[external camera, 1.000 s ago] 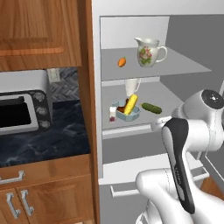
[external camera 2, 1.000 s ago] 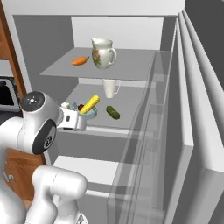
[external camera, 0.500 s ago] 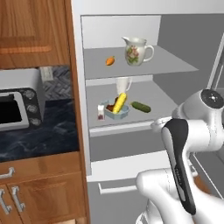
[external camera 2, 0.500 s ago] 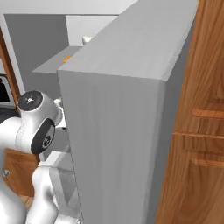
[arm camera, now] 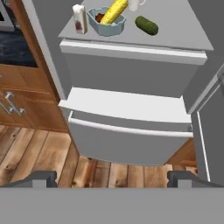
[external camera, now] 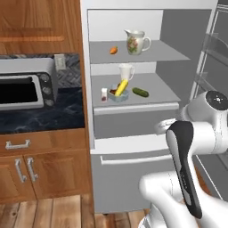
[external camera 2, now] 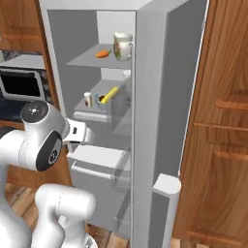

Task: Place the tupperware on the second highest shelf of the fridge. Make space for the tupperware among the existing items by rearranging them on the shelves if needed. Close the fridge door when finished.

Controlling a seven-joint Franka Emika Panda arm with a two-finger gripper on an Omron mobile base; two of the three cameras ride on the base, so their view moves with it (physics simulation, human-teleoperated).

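We are in a wood-panelled kitchen, facing the open fridge (external camera: 133, 111) beside a dark counter with a toaster oven (external camera: 24, 89). The tupperware (arm camera: 106, 22), with a yellow cob in it, sits on the second highest shelf (arm camera: 175, 35), well ahead of and above the fingers (arm camera: 43, 177). The gripper (arm camera: 113, 178) is spread wide and holds nothing.

Just beside the tupperware are a small bottle (arm camera: 79, 19) on one side and a cucumber (arm camera: 146, 25) on the other, all near the shelf's front edge. Below them, nearer the fingers, is the lower drawer (arm camera: 127, 135).

What we judge is left is shutting the fridge door (external camera 2: 155, 121), which stands off to the fingers' right. Its inner bins might catch the front-standing items, though we cannot tell the clearance. A swing with the arm between door and shelf could trap it.
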